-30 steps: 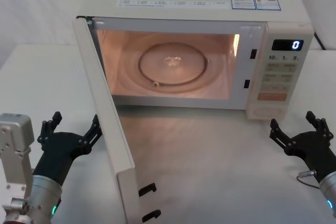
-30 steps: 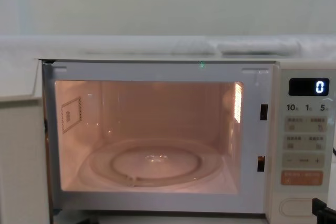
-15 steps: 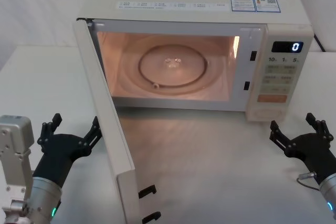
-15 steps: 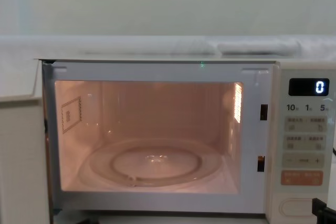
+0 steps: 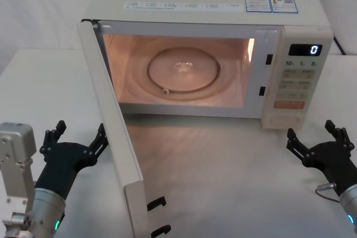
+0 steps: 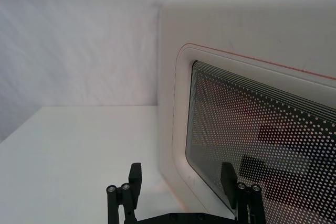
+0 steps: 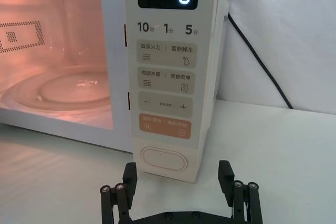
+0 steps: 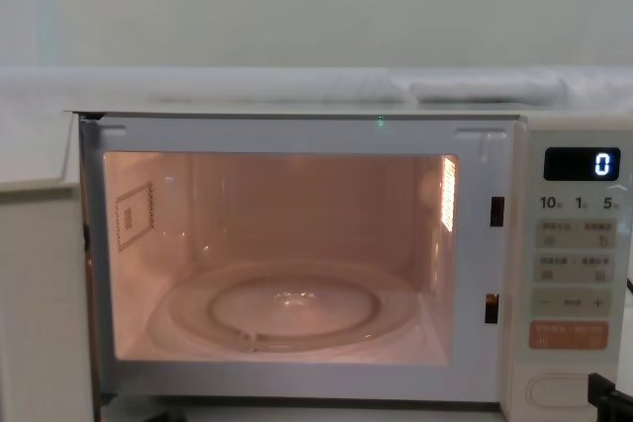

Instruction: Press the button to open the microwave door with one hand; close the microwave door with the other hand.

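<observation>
Microwave door [image 5: 114,137] swung wide, just right of left gripper [image 5: 75,137], spread empty for closing push. Right gripper [image 5: 318,137] spread empty, short of button [image 7: 164,160].

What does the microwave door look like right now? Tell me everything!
The microwave door is a cream-white, plastic-looking panel, swung wide open on its left-side hinge and sticking out toward the robot. Two black latch hooks stand out from its free edge. The left wrist view shows its outer face: a dark window with rounded corners, dotted mesh and a thin pinkish outline. The open left gripper sits just beside that outer face; whether it touches the door cannot be told.
</observation>
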